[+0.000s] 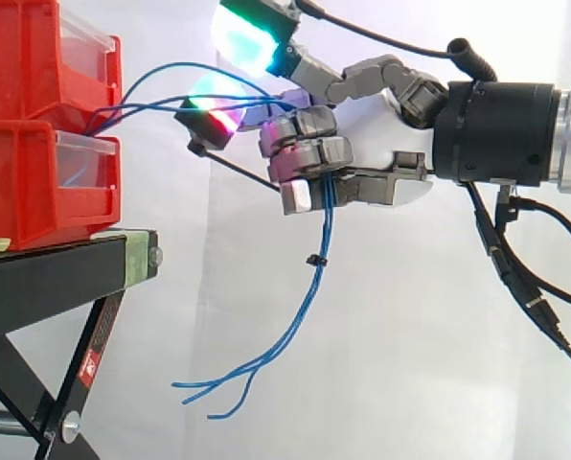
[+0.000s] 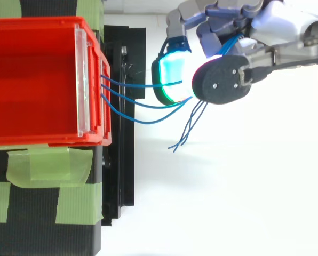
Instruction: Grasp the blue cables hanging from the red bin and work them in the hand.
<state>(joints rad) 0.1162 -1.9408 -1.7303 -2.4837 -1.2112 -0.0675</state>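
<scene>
Side view, from the left: two red bins (image 1: 32,182) are stacked on a black stand (image 1: 60,278), their fronts facing the arm. From the gap between the bins the blue cables (image 1: 326,220) leave in a loose fan, cross the open space and run into the hand (image 1: 362,125). Below the hand they drop as a bundle, pass a small black tie (image 1: 314,260), and end in free tips splayed low down, well apart from the stand.

The hand is clenched on the cables. Its lower fingers (image 1: 305,153) are curled in against the palm with the strands pinched under them, while one glowing pad (image 1: 252,38) is lifted high and another (image 1: 214,107) reaches towards the bins, touching or just beside the incoming strands.

Seen from above, strips of green tape (image 2: 47,165) hold the bin to the stand. The cables come out under the bin's clear front lip (image 2: 83,80) and curve across to the hand.

By my reading, the grasp is made: the cables are caught, not merely brushed. What is left is the working of them between the fingers, and the one raised finger suggests this may be under way, though a single moment cannot show how much has been done. The roots of the cables remain in the bin, so any pull should be gentle.
</scene>
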